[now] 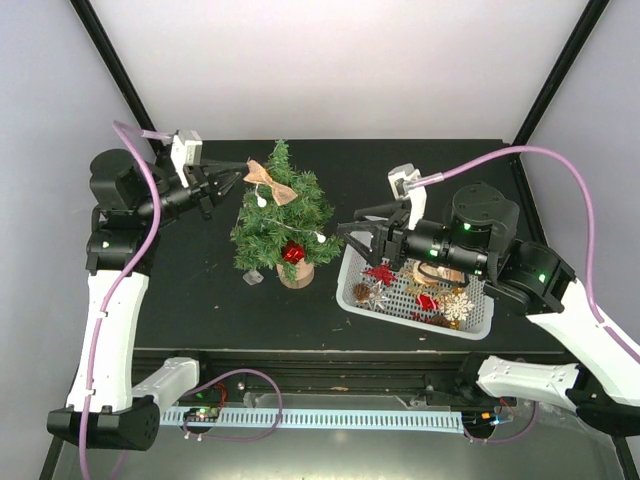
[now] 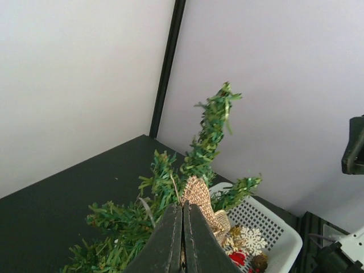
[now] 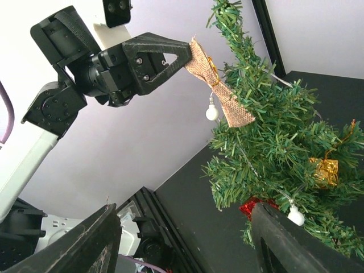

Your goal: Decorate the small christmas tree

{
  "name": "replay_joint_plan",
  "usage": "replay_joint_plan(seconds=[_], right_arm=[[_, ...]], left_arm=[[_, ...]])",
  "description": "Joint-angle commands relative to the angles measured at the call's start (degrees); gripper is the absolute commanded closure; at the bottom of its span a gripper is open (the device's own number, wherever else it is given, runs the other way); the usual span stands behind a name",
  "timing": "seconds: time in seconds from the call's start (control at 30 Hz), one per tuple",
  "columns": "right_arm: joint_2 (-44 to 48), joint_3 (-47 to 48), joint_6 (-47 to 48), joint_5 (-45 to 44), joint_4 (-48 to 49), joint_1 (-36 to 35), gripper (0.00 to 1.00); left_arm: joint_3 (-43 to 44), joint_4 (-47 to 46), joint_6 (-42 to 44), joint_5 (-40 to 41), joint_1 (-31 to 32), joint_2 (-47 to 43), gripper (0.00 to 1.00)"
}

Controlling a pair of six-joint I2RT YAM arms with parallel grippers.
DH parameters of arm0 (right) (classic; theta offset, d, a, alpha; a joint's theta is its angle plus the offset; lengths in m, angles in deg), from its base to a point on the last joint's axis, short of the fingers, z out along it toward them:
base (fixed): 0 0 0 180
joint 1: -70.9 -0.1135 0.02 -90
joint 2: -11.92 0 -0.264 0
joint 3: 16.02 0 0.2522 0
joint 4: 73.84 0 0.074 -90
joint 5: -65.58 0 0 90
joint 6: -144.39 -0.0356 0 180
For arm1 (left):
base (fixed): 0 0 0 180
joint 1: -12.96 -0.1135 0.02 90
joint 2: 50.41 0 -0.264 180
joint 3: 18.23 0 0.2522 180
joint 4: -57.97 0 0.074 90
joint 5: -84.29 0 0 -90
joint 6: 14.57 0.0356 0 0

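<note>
The left pincer [image 1: 240,174] is clenched on one end of a tan burlap bow [image 1: 270,182]. The bow lies against the upper branches of the small christmas tree [image 1: 285,215], a dark green bristly cone on a round tan wooden stump [image 1: 295,276]. The tree stands near the middle of the black table [image 1: 200,300], just left of a white perforated plastic basket [image 1: 346,283]. The right pincer [image 1: 350,228] hangs released over the basket's far left corner, its fingers spread with nothing between them.

The left wrist view shows that pincer's two fingers pressed flat together with the bow just beyond their tips, which the top view does not make clear. Only the right wrist view shows a small gold gift box [image 3: 324,172] hanging among the branches. It also shows white bulbs [image 3: 212,113] on a string and a red ornament [image 3: 256,206] low on the tree.

The basket holds red decorations [image 1: 428,301], pale snowflakes [image 1: 458,306] and a brown pine cone [image 2: 260,260].
</note>
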Motion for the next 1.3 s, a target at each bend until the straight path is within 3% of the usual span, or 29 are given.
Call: replay_joint_plan(seconds=[0.0, 1.27], right_arm=[[1.42, -1.1, -0.76, -1.35, 1.48, 0.29, 0.37], [3.51, -5.37, -2.49, 0.05, 4.29, 0.3, 0.37]], left_arm=[[-2.52, -5.93, -3.19, 2.59, 0.62, -1.43, 0.98], [-13.25, -1.69, 2.95, 3.87, 0.72, -5.1, 0.98]])
